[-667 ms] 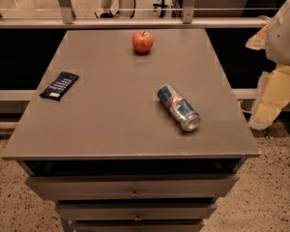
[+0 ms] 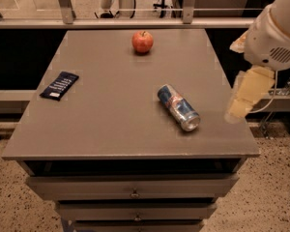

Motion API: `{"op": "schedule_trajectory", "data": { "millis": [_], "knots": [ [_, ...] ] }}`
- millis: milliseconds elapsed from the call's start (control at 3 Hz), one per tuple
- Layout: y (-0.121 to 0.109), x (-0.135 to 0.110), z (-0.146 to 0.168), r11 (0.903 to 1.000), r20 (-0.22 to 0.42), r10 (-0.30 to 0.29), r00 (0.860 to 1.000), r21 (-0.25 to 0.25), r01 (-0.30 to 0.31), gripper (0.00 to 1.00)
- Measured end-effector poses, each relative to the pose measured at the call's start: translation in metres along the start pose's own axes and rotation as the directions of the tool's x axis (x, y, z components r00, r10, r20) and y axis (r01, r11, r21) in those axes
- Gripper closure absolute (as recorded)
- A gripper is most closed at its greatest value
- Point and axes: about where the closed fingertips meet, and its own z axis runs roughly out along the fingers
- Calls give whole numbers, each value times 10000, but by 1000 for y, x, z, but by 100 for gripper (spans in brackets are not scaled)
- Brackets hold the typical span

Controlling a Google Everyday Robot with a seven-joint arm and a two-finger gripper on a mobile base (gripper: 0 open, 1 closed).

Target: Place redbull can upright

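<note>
- Redbull can point(image 2: 178, 107) lies on its side on the grey counter point(image 2: 111, 124), a little right of the middle of the frame. It is blue and silver with a red mark. Its silver end points toward the lower right and its other end toward the upper left.
- At the left of the frame, a dark blue flat packet point(image 2: 59, 85) with pale print lies on the counter near its left edge, well apart from the can.
- Along the bottom of the frame, below the counter's front edge, are drawers point(image 2: 134, 187) with small metal pulls.
- In the upper middle, a red apple point(image 2: 142, 41) sits near the counter's far edge, well apart from the can.
- At the right of the frame, the pale yellow gripper point(image 2: 237, 111) hangs down from the white arm point(image 2: 275, 33). It is over the counter's right edge, near the can's silver end and to its right, apart from it. The gripper is open.
</note>
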Motion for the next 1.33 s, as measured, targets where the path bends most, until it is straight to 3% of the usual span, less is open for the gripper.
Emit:
{"op": "schedule_trajectory", "data": {
  "millis": [333,667,1000,1333],
  "knots": [
    [-13,-20,29,9944,362,1053,9938,-154,-1048,0],
    [-25,-45,68,9710,278,2363,9713,310,-2372,0],
    [-28,-55,93,9402,-11,3320,9433,805,-3308,0],
    [-30,-57,123,9025,-505,4198,9062,1293,-4109,0]
  ]
}}
